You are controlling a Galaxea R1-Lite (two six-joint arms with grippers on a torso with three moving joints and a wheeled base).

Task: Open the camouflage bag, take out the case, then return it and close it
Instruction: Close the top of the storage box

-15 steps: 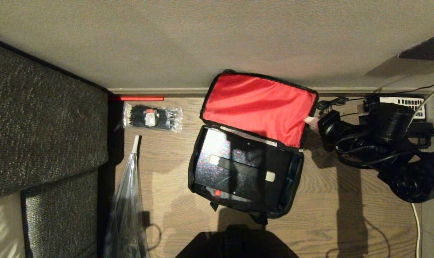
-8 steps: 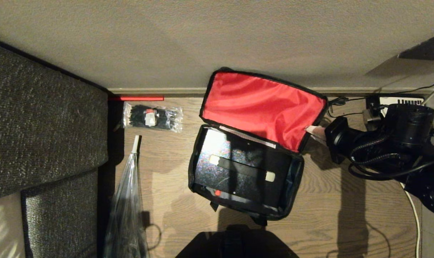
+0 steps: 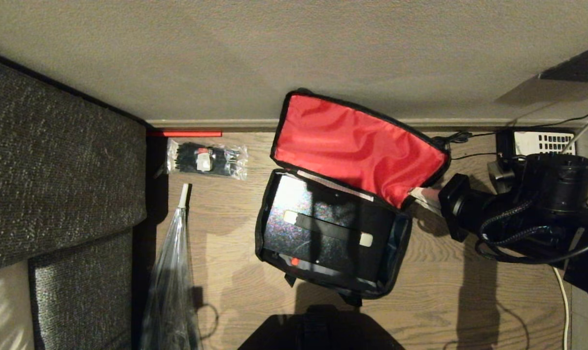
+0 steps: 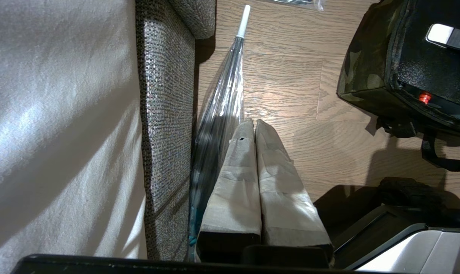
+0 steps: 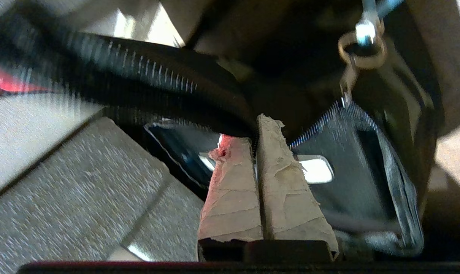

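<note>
Half the case [image 3: 323,233] hides in the robot's shadow.

A: What is the camouflage bag [image 3: 394,253] made of?

B: Soft woven cloth outside, matt, with black fabric trim. The lid lining [image 3: 357,146] is a smooth red cloth with a faint sheen, creased in soft folds.

A: And the case [image 3: 323,228] inside it?

B: Hard black shell with a fine speckled grain that glints. Its strap handle [image 3: 328,228] looks matt, with pale glossy ends.

A: The floor [image 3: 469,291]?

B: Wood planks, visible grain, low satin finish. The sofa [image 3: 56,160] beside it is coarse, nubbly grey fabric.

A: The packet [image 3: 206,159]?

B: Clear glossy plastic film, crinkled. The umbrella [image 3: 170,282] is clear shiny plastic too.

A: The right gripper [image 5: 256,129]?

B: Fingertips [image 5: 279,182] wrapped in pale, rough, wrinkled tape.
</note>
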